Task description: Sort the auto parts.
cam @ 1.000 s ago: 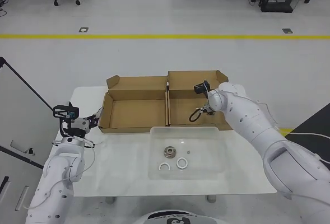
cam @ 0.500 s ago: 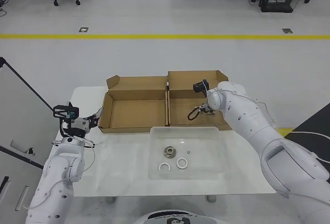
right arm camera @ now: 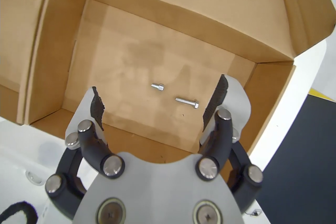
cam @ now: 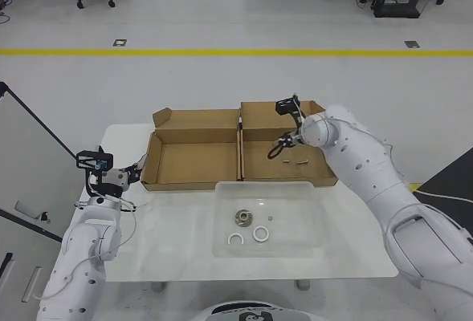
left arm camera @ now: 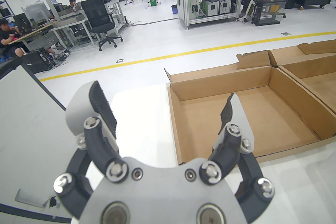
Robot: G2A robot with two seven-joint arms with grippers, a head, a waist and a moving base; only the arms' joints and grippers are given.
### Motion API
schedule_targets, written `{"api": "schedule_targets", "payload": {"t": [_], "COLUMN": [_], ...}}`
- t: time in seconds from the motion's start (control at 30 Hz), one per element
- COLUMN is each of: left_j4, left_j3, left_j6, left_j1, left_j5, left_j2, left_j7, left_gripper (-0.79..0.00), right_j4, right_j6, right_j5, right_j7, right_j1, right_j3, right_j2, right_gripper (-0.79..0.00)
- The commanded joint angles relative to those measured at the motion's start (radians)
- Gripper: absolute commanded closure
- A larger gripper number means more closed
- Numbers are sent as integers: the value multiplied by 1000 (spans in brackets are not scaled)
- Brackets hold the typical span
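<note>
White counter point(cam: 172, 241), left box point(cam: 192, 160) and right box point(cam: 260, 164) side by side at the back, clear tray point(cam: 300, 233) in front. Lying apart in right box: long bolt point(right arm camera: 187, 102) and short bolt point(right arm camera: 157, 87). In tray: metal hub point(cam: 242, 215), two white rings point(cam: 261, 233), small screw point(cam: 269, 216). Right jaws spread wide and empty above right box; left jaws open too, beside left box. Probably all light, hard, slick. Rings flat and fiddly, best pinched across rim; hub likely heaviest, by its raised centre.
</note>
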Motion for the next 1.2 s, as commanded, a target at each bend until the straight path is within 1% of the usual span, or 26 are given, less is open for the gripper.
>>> {"api": "schedule_targets", "payload": {"t": [0.0,0.23,0.37,0.6,0.83,1.17], "left_j4": [0,0,0,0,0,0], "left_j3": [0,0,0,0,0,0], "left_j6": [0,0,0,0,0,0], "left_j1": [0,0,0,0,0,0], "left_j5": [0,0,0,0,0,0], "left_j2": [0,0,0,0,0,0], "left_j7": [0,0,0,0,0,0], "left_gripper": [-785,-785,-785,-785,-785,-785], "right_j4": [-67,-373,-526,-721,-826,-832], "right_j6": [-8,-48,-69,-98,-104,-106], "right_j5": [5,30,56,82,121,130], "right_j7": [24,159,246,366,426,431], "right_j1": [-25,-163,-244,-350,-421,-423], "right_j3": [41,209,289,351,365,368], "right_j2": [17,80,106,134,147,148], "right_gripper": [-785,-785,-785,-785,-785,-785]}}
